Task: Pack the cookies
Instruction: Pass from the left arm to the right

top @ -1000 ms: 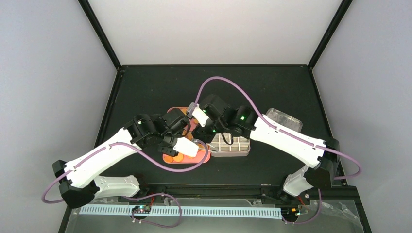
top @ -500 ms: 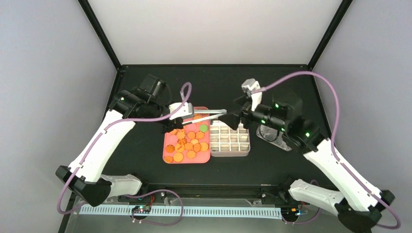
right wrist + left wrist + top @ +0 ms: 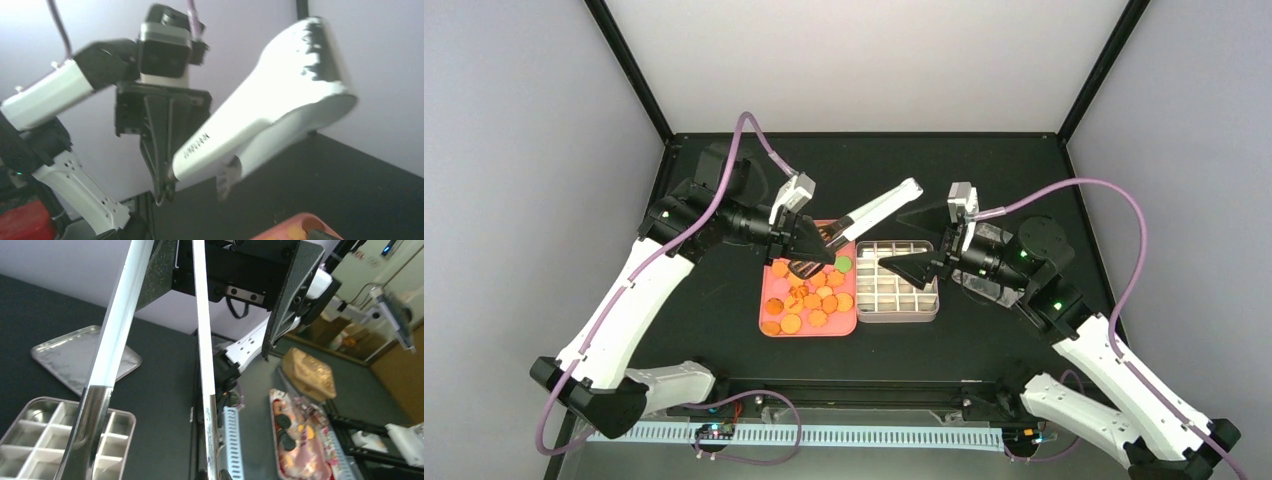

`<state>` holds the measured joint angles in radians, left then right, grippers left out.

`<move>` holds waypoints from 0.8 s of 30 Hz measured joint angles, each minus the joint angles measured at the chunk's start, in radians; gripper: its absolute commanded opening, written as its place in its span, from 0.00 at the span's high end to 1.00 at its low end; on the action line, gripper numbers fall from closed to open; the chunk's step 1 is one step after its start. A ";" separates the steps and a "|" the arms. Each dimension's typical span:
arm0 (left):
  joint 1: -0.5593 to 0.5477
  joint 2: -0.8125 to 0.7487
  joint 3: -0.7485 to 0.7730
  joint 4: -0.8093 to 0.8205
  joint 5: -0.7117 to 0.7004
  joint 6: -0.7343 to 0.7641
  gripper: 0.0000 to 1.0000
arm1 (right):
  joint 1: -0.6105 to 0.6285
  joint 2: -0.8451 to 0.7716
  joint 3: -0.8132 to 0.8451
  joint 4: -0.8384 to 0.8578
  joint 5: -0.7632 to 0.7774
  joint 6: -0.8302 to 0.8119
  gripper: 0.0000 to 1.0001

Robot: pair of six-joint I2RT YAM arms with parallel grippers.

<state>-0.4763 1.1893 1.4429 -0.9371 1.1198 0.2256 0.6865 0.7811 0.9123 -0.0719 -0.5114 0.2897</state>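
The cookies (image 3: 809, 300), mostly orange with one green, lie in a pink tray (image 3: 769, 300) at the table's middle; its corner shows in the right wrist view (image 3: 300, 222). My left gripper (image 3: 822, 246) hovers over the tray's far end, shut on the metal part of the tongs (image 3: 879, 208). Their white handle rises to the far right. In the left wrist view both tong arms (image 3: 205, 365) run away from me. My right gripper (image 3: 888, 238) is open wide over the grey compartment tray (image 3: 897, 300), just below the handle end, apart from it.
A clear lid (image 3: 999, 290) lies right of the compartment tray, under my right arm; it also shows in the left wrist view (image 3: 82, 355). Black frame posts stand at the far corners. A packet of cookies (image 3: 300, 435) lies off the table.
The tongs lay level between both grippers; now their handle end has swung up and to the far right. My right gripper has opened.
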 measured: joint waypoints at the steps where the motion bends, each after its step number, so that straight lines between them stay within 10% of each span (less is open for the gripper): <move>1: 0.000 0.000 -0.006 0.030 0.021 -0.033 0.99 | -0.001 0.006 -0.001 0.036 -0.016 0.009 0.00; 24: 0.006 0.000 -0.039 0.136 0.052 -0.114 0.98 | -0.016 0.270 -0.015 0.560 -0.253 0.268 0.03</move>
<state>-0.4706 1.1889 1.4036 -0.8009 1.1717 0.1120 0.6704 1.0512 0.8970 0.4881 -0.7643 0.5575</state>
